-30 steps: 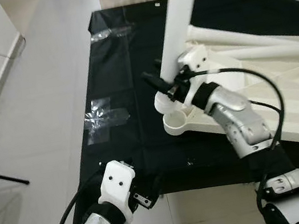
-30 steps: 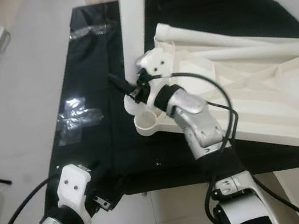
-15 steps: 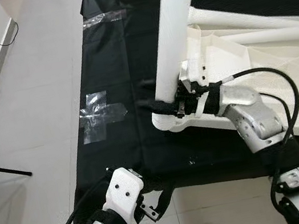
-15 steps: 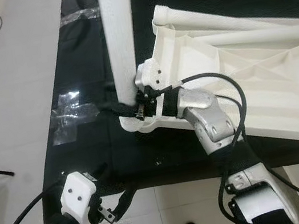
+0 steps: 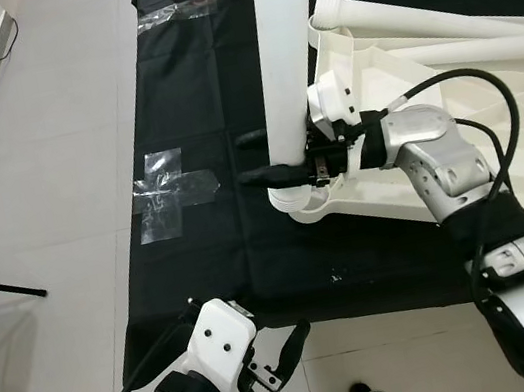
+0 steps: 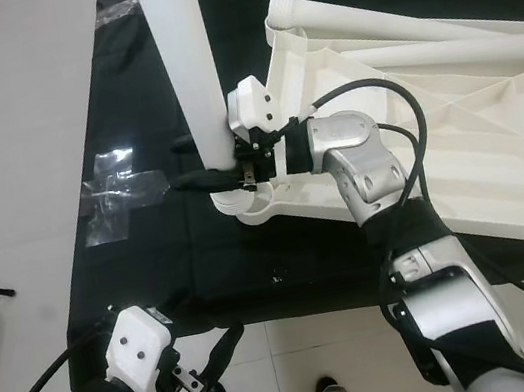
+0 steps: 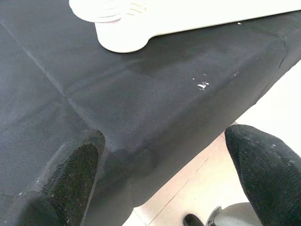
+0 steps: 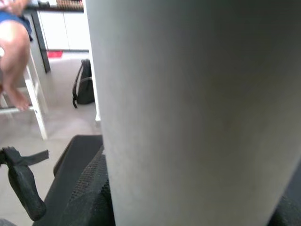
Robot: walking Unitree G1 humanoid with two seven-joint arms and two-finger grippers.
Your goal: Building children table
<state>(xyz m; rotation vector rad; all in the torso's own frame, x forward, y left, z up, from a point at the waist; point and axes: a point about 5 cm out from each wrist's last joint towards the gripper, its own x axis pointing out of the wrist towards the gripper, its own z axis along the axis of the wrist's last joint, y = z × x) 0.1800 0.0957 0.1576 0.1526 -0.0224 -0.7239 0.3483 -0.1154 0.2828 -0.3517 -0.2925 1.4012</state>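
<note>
A white table leg point(image 5: 281, 61) stands upright with its foot held just over the edge of the corner socket point(image 5: 303, 207) of the white tabletop point(image 5: 493, 125), which lies upside down on a black cloth point(image 5: 182, 88). My right gripper point(image 5: 240, 159) is shut on the leg just above the socket, one black finger on each side. The leg point(image 8: 188, 108) looms close in the right wrist view. My left gripper point(image 7: 155, 165) hangs open and holds nothing at the cloth's near edge, over the floor, well short of the socket point(image 7: 117, 37).
Two more white legs point(image 5: 434, 18) lie across the tabletop at the back right. Clear tape point(image 5: 169, 187) is stuck to the cloth left of the socket. Pale tiled floor point(image 5: 29, 196) runs along the left. A person's leg point(image 8: 11, 47) and a dark bag point(image 8: 83, 87) are beyond.
The leg has swung from leaning over the empty socket to standing upright over its edge, with my right gripper still on it. The camera has tilted down and the left arm has shifted slightly.
</note>
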